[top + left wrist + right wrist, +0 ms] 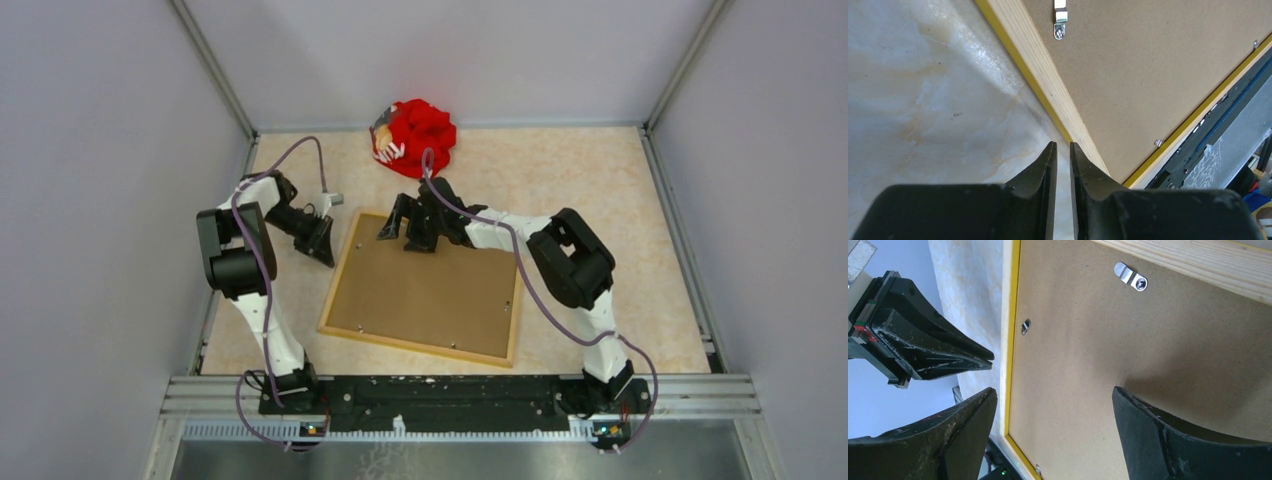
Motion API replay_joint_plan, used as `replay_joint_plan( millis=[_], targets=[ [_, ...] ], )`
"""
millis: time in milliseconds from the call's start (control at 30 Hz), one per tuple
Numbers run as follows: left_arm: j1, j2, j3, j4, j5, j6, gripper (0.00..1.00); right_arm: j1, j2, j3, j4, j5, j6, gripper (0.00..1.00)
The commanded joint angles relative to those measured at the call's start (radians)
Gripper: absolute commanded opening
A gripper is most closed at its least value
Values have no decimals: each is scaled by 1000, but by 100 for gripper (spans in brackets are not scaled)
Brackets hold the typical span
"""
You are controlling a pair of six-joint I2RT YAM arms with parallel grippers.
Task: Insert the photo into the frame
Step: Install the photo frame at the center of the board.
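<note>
The frame (340,275) lies face down on the table, its wood-coloured reverse (1048,75) up and a thin yellow edge (1012,340) showing. A plain brown backing board (430,290) fills it. The photo is hidden. My left gripper (325,255) hangs low just outside the frame's left rim, near its far corner. Its jaws (1063,145) are shut to a narrow slit with nothing in it. My right gripper (405,235) stands open over the board's far left part (1053,390), holding nothing. The left gripper (990,357) also shows in the right wrist view.
A red bundle (420,135) with something pale on it lies at the back of the table. Small metal clips (1060,22) (1131,277) sit along the board's edges. The metal rail (450,395) with the arm bases runs along the near edge. Grey walls close in the sides.
</note>
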Motion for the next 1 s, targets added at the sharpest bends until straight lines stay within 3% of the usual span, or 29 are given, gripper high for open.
replay_joint_plan(
  millis=[0,200,467,833,967],
  targets=[
    [0,-11,-3,-10,16,29,23,18,-7,47,20,-3,-8,85],
    [1,-11,1,-6,8,19,27,18,-7,48,21,-8,-9,85],
    [0,-12,3,0,2,7,42,18,0,65,10,-14,-18,85],
    [1,-8,-3,6,13,4,33,18,-1,30,63,-22,6,84],
    [1,2,24,-43,75,18,35,28,26,43,91,-39,32,84]
  ],
)
